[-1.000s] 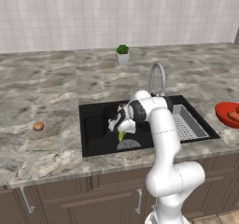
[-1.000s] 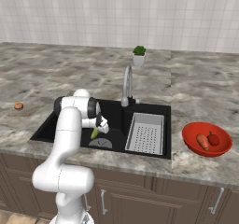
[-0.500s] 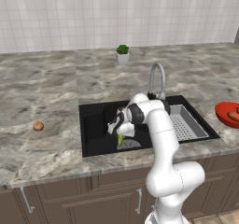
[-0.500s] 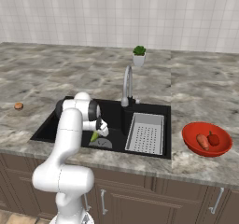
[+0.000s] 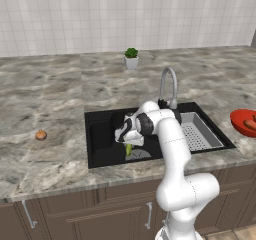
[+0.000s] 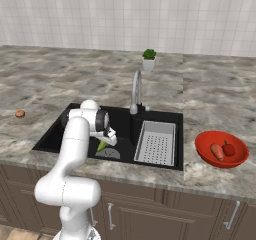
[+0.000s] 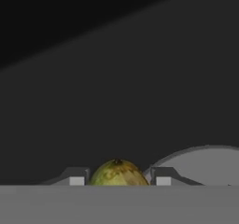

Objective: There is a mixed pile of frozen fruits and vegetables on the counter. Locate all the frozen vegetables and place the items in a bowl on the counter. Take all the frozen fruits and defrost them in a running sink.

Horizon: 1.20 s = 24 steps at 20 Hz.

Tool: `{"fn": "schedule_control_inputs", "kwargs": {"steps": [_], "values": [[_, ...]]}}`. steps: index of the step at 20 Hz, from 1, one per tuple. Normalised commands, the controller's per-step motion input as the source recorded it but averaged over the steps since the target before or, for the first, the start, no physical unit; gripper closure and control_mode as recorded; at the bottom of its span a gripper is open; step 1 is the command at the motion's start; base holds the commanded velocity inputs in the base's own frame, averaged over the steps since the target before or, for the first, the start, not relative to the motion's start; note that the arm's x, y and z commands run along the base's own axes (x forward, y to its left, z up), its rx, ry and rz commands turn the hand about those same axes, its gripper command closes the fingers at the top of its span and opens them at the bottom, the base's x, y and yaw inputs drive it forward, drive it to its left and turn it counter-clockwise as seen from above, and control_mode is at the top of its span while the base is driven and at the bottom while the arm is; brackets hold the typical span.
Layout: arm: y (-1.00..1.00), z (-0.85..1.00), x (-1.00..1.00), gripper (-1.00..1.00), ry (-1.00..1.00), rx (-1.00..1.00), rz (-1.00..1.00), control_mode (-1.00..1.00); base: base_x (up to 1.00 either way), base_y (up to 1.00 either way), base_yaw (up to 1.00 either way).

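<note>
Item: yellow-green fruit [image 7: 117, 172]. Small, oblong, mottled skin. Location: low inside the black sink [image 5: 102, 134], just above the basin floor and beside the round drain [image 7: 205, 164]; seen in the left base view under the hand [image 5: 128, 149] and in the right base view likewise [image 6: 101, 145]. Held between the two fingertips of the gripper [image 7: 117, 177], which is clenched on the fruit with a tip at each flank; whether the fruit already touches the basin floor cannot be told.

Step in hand, as judged: setting this fruit down in the sink to defrost. Handling notes: keep the hand low so the fruit drops no real height; spread the tips only enough to free it, then lift straight up, since a rounded piece is likely to roll if nudged sideways. Best left close to the drain, under the reach of the steel faucet [image 5: 168, 85]. No water is visibly running; the tap probably needs attention later.

Adjacent: grey perforated rack [image 6: 156, 142] in the right part of the basin, apart from the fruit.

Outstanding: brown ball [image 5: 41, 135] lying alone on the table [image 5: 45, 104], well left of the sink; judged the second fruit, not yet moved.

Completed, by appearance: red bowl [image 6: 204, 146] on the table right of the sink, containing the orange carrot-like piece [image 6: 217, 151] and the red piece [image 6: 229, 149].
</note>
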Motion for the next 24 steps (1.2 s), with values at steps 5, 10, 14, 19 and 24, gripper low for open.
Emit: {"fn": "schedule_control_inputs", "kwargs": {"steps": [5,10,14,19,24], "values": [[-0.02,-0.02,0.00,-1.00,0.01,0.00,0.00,-1.00,0.00,0.00,0.00],[0.00,0.00,0.00,-1.00,0.01,0.00,0.00,-1.00,0.00,0.00,0.00],[0.00,0.11,-0.02,-1.00,0.04,-0.02,-0.01,-1.00,0.00,0.00,0.00],[0.03,0.50,-0.28,-1.00,0.00,0.00,0.03,-1.00,0.00,0.00,0.00],[0.07,0.64,-0.28,-1.00,-0.02,0.00,0.04,-1.00,0.00,0.00,0.00]]}}
